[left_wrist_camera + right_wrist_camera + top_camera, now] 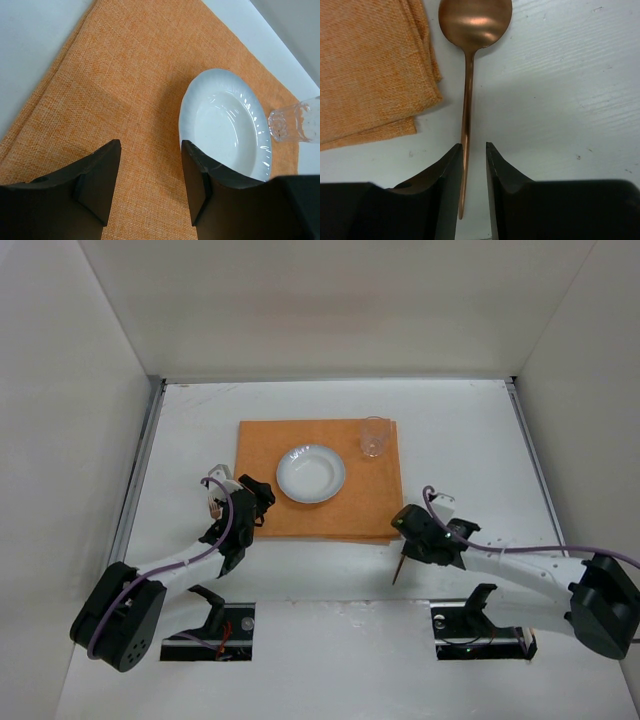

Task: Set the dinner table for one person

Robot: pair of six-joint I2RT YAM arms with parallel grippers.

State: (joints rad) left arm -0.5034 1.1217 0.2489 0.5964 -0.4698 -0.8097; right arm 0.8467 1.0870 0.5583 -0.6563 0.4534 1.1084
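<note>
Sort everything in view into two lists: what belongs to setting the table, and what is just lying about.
Belongs to the job:
- dinner table
- orange mat
- white plate on the mat
- clear glass at the mat's far right corner
- copper spoon, on the table under the right claw
- left claw, open over the mat

Just lying about:
- nothing that shows

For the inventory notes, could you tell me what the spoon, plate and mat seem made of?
Spoon: likely metal, brushed copper tone with a soft sheen.
Plate: probably glazed white ceramic, with glossy highlights on its fluted rim.
Mat: orange woven cloth; the weave shows.
</note>
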